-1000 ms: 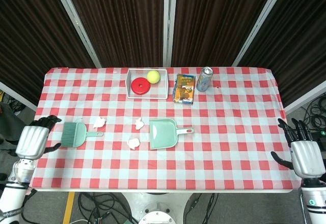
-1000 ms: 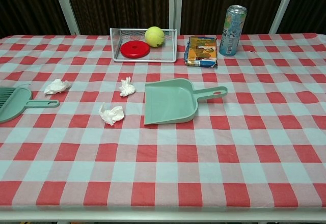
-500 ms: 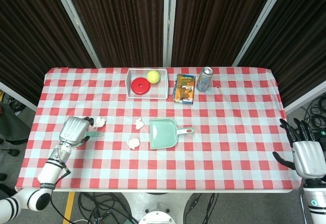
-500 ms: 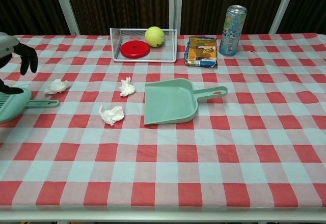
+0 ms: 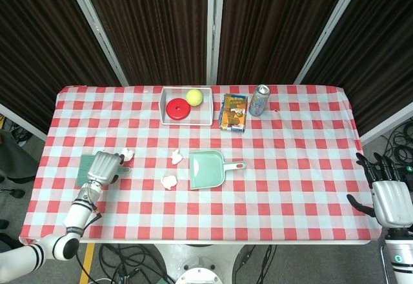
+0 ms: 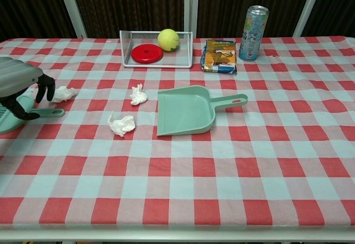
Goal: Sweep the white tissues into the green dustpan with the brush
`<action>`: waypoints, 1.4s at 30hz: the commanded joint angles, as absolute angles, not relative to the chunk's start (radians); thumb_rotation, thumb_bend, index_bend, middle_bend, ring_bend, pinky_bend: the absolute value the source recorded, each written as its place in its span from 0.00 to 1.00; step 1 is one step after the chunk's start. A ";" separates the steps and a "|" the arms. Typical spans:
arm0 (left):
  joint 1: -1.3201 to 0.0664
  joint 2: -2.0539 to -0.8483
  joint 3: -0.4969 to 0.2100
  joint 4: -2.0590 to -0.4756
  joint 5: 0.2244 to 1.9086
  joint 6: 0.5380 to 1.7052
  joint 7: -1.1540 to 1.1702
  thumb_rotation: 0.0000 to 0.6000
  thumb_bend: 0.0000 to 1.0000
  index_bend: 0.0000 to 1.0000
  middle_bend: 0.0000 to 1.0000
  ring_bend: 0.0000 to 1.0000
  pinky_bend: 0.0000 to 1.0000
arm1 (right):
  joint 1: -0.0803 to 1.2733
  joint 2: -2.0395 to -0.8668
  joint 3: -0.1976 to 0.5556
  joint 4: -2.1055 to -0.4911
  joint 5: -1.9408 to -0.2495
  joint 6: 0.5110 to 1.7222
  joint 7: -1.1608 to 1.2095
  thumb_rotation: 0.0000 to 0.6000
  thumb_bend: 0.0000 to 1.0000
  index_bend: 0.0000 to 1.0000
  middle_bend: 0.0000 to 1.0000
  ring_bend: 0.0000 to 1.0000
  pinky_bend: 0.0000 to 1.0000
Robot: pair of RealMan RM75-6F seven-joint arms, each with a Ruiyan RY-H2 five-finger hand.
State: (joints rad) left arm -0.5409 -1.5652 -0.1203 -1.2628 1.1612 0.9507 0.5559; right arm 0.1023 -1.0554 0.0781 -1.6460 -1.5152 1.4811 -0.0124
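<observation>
The green dustpan (image 5: 206, 170) (image 6: 186, 111) lies flat mid-table, its handle pointing right. Three crumpled white tissues lie to its left: one (image 5: 127, 154) (image 6: 62, 93) by the brush, one (image 5: 176, 157) (image 6: 138, 95) near the pan's mouth, one (image 5: 169, 181) (image 6: 121, 124) nearer the front. The green brush (image 5: 86, 169) (image 6: 11, 119) lies at the left, its handle (image 6: 47, 112) pointing right. My left hand (image 5: 103, 166) (image 6: 19, 86) arches over the brush's neck with fingers apart, not closed on it. My right hand (image 5: 392, 197) hangs open off the table's right edge.
A white wire tray (image 5: 162, 106) (image 6: 125, 61) at the back holds a red disc (image 5: 177, 108) and a yellow ball (image 5: 194, 97). A snack box (image 5: 233, 111) (image 6: 219, 55) and a can (image 5: 259, 100) (image 6: 253, 25) stand to its right.
My left hand has come in from the table's left edge and dropped over the brush. The right hand has barely moved. Brush, tissues and dustpan lie where they were.
</observation>
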 commanded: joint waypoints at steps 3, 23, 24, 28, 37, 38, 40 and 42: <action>-0.557 -1.578 -0.114 -1.240 1.133 0.930 0.565 1.00 0.25 0.43 0.47 0.78 0.90 | 0.100 -1.054 0.078 -1.646 -1.514 1.484 -0.011 1.00 0.10 0.08 0.23 0.00 0.05; -0.583 -1.596 -0.087 -1.173 1.099 0.889 0.542 1.00 0.26 0.43 0.45 0.77 0.90 | 0.088 -1.056 0.074 -1.643 -1.511 1.492 -0.007 1.00 0.10 0.08 0.23 0.01 0.05; -0.585 -1.597 -0.086 -1.174 1.098 0.887 0.544 1.00 0.26 0.43 0.45 0.77 0.90 | 0.088 -1.056 0.073 -1.643 -1.511 1.492 -0.007 1.00 0.10 0.08 0.23 0.01 0.05; -0.590 -1.600 -0.083 -1.172 1.096 0.889 0.553 1.00 0.27 0.44 0.48 0.77 0.90 | 0.086 -1.056 0.073 -1.642 -1.509 1.493 -0.007 1.00 0.10 0.08 0.23 0.01 0.05; -0.593 -1.587 -0.069 -1.185 1.109 0.906 0.559 1.00 0.32 0.49 0.51 0.77 0.90 | 0.084 -1.056 0.072 -1.643 -1.507 1.492 -0.007 1.00 0.10 0.08 0.24 0.01 0.05; -0.592 -1.582 -0.066 -1.188 1.116 0.909 0.555 1.00 0.34 0.50 0.51 0.77 0.90 | 0.084 -1.057 0.072 -1.643 -1.507 1.492 -0.007 1.00 0.10 0.08 0.24 0.01 0.05; -0.591 -1.572 -0.060 -1.191 1.136 0.917 0.540 1.00 0.36 0.51 0.52 0.77 0.90 | 0.085 -1.056 0.072 -1.645 -1.509 1.490 -0.008 1.00 0.10 0.08 0.24 0.01 0.05; -0.586 -1.558 -0.055 -1.199 1.164 0.934 0.513 1.00 0.38 0.52 0.54 0.78 0.90 | 0.087 -1.055 0.070 -1.647 -1.513 1.486 -0.010 1.00 0.10 0.08 0.24 0.01 0.05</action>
